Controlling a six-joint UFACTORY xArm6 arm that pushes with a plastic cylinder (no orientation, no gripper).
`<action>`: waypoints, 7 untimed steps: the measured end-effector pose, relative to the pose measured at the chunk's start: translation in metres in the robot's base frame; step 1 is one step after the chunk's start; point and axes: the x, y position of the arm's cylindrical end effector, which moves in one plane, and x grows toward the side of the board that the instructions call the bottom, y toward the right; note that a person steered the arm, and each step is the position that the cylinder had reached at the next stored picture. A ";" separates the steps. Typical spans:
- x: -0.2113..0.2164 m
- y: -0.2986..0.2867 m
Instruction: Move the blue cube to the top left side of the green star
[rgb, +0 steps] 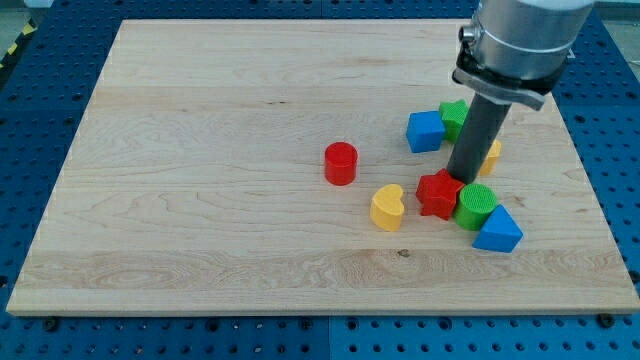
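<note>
The blue cube (424, 131) sits on the wooden board at the view's right, touching the left side of the green star (454, 117), which is partly hidden by the rod. My tip (463, 178) rests on the board just below and right of the blue cube, right above the red star (439, 193). The rod hides part of a yellow block (492, 154) behind it.
A red cylinder (340, 163) stands left of the cluster. A yellow heart (387, 207) lies left of the red star. A green cylinder (476, 205) and a blue triangle (497, 230) sit at the lower right. The board's right edge (590, 180) is close.
</note>
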 end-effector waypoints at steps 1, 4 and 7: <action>-0.024 0.001; -0.036 -0.045; -0.082 -0.070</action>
